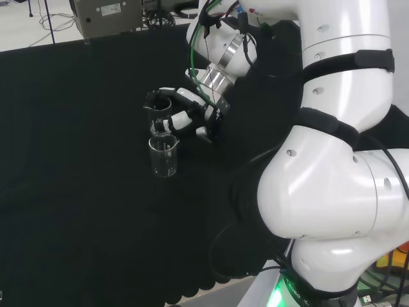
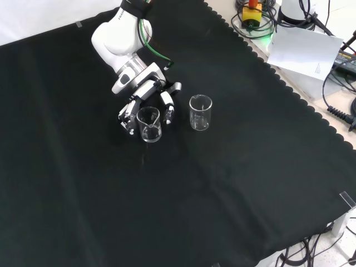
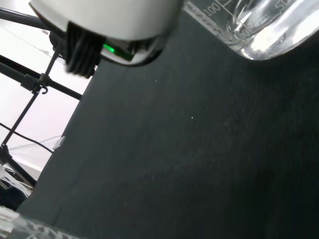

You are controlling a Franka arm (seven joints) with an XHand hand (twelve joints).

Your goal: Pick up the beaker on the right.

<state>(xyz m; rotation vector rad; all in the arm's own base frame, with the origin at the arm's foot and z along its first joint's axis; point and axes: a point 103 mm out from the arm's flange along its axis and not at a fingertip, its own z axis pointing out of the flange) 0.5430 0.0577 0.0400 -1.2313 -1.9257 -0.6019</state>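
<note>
in the front view two clear glass beakers stood on the black cloth (image 2: 233, 183) a little above the middle of the frame. the left beaker (image 2: 149, 123) sat inside the hand (image 2: 146, 99), whose black and white fingers (image 2: 167, 105) curved down on both sides of the glass; the fingers looked curled around it, though whether they touched the glass could not be told. the right beaker (image 2: 200, 112) stood apart, upright, just right of the hand with bare cloth around it. the white arm link (image 2: 115, 40) came in from the upper left of that frame.

the head view showed the same pair stacked along one line in the centre left of the frame: the farther beaker (image 1: 158, 119) was ringed by the curled fingers (image 1: 181, 119), and the nearer beaker (image 1: 163, 157) stood free just below it, so the gap between them was hard to judge there. the hand (image 1: 192, 115) hung from the wrist at upper centre, with the big white links (image 1: 332, 185) at the right side.

the wrist view showed a beaker base (image 3: 259, 25) with printed graduation marks in its upper right corner, close above the dark cloth (image 3: 199, 149), and a blurred white part of the hand (image 3: 109, 20) at upper left.
</note>
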